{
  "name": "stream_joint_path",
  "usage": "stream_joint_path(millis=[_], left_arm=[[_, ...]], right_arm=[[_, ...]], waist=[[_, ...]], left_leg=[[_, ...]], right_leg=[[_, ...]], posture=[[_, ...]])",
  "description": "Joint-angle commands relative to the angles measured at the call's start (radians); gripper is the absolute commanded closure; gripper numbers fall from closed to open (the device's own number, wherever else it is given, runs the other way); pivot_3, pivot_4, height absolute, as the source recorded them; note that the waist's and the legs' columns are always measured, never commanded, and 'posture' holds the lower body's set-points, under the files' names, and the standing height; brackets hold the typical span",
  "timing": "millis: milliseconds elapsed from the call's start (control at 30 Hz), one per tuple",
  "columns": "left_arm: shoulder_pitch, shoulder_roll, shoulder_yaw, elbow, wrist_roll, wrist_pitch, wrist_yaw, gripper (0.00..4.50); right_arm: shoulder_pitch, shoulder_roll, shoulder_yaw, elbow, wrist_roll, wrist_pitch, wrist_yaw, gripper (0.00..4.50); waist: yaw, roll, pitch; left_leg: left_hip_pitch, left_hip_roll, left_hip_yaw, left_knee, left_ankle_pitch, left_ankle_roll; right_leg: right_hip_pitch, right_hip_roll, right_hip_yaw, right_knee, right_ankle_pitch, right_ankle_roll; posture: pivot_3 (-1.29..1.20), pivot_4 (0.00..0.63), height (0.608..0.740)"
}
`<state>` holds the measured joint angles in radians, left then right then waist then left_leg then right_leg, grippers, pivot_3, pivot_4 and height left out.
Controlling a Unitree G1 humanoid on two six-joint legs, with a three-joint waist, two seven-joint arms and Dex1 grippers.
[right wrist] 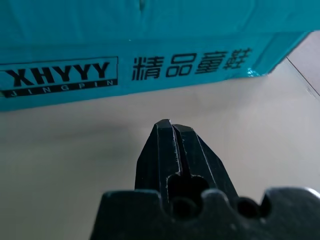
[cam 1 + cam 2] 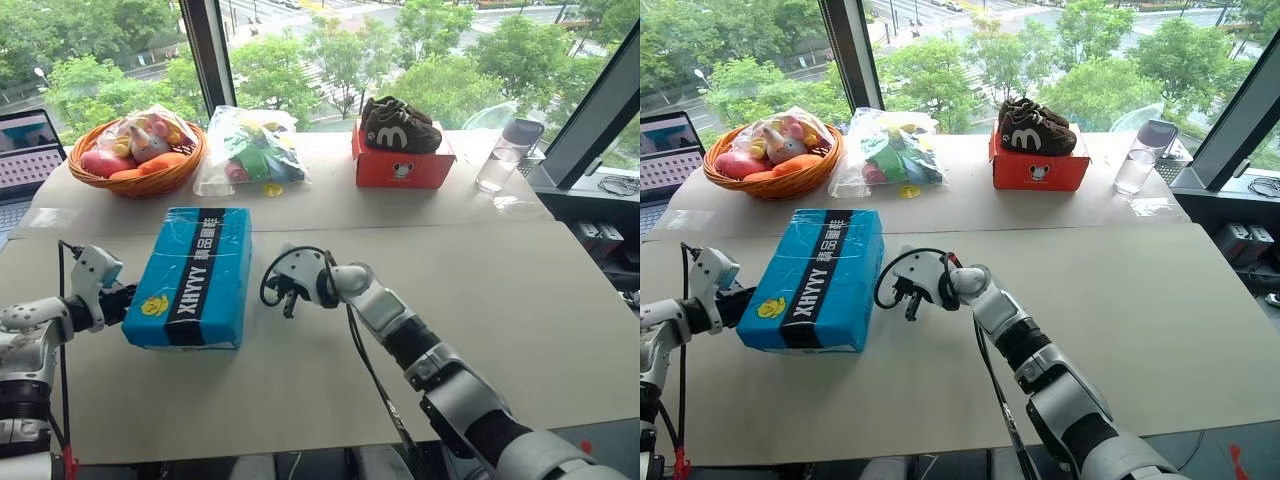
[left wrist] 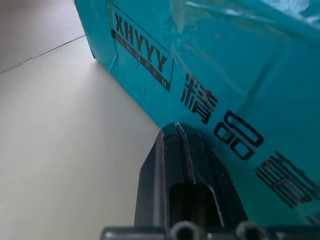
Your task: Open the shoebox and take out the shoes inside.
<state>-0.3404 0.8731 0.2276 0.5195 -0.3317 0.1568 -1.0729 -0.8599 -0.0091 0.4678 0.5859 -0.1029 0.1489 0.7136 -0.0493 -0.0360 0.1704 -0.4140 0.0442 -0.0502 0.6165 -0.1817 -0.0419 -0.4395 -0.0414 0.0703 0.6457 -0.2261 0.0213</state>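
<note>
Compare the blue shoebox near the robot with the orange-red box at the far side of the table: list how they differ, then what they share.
The blue shoebox is larger; the orange-red box is smaller. The blue shoebox bears a black band with white lettering and a yellow sticker; the orange-red box shows a small cartoon face on its front. Nothing rests on the blue shoebox, whereas dark brown shoes sit on the orange-red box. Both are rectangular, closed and on the table.

Your robot's arms are built of glossy white shells joined by black segments. A thin black cable loops at each wrist, and each gripper (image 1: 172, 125) has two matte black ridged fingers.
</note>
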Motion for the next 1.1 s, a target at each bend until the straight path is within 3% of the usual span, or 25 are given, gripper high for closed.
stream_joint_path(millis=[33, 267, 367, 733, 967, 1100], left_arm=[[-0.015, -0.009, -0.004, -0.038, 0.005, -0.004, -0.001, 4.48], [-0.028, -0.066, -0.040, -0.113, 0.001, 0.031, 0.002, 4.48], [-0.045, -0.124, -0.073, -0.170, 0.003, 0.052, 0.019, 4.48], [-0.114, -0.307, -0.156, -0.247, 0.011, 0.088, 0.096, 4.48], [-0.055, -0.316, -0.147, -0.325, 0.000, 0.112, 0.124, 4.48], [0.033, -0.274, -0.053, -0.407, -0.042, 0.115, 0.142, 4.48]], right_arm=[[-0.024, 0.030, 0.003, -0.009, -0.018, -0.040, -0.004, 4.50], [-0.032, -0.029, -0.060, -0.043, -0.019, -0.025, 0.010, 4.50], [-0.012, -0.105, -0.093, -0.125, -0.008, 0.004, 0.043, 4.50], [0.201, -0.338, -0.160, -0.511, 0.004, 0.189, 0.131, 4.50], [0.261, -0.359, -0.203, -0.566, 0.010, 0.259, 0.091, 4.50], [0.254, -0.364, -0.236, -0.527, 0.035, 0.254, 0.076, 4.50]], waist=[[0.001, 0.000, 0.000], [0.008, 0.000, 0.000], [0.012, 0.001, 0.000], [0.001, 0.000, 0.000], [0.002, 0.000, 0.000], [0.002, 0.000, 0.000]], left_leg=[[0.000, 0.000, 0.000, 0.000, 0.000, 0.000], [-0.001, 0.000, -0.001, 0.008, 0.000, -0.001], [-0.001, -0.001, -0.001, 0.011, 0.000, -0.001], [-0.001, -0.001, -0.001, 0.013, 0.000, -0.001], [-0.001, -0.001, -0.001, 0.014, 0.001, 0.000], [-0.001, -0.001, -0.001, 0.015, 0.001, 0.000]], right_leg=[[0.000, 0.000, 0.000, 0.000, 0.000, 0.000], [0.002, 0.000, 0.000, 0.002, 0.000, 0.001], [0.003, 0.000, 0.000, 0.002, -0.003, 0.008], [0.004, 0.000, 0.000, 0.002, -0.003, 0.008], [0.004, 0.000, 0.001, 0.003, -0.003, 0.008], [0.005, 0.000, 0.001, 0.002, -0.003, 0.009]], posture=[[0.00, 0.150, 0.740], [0.00, 0.150, 0.740], [0.00, 0.150, 0.740], [0.00, 0.150, 0.740], [0.00, 0.150, 0.740], [0.00, 0.150, 0.740]])
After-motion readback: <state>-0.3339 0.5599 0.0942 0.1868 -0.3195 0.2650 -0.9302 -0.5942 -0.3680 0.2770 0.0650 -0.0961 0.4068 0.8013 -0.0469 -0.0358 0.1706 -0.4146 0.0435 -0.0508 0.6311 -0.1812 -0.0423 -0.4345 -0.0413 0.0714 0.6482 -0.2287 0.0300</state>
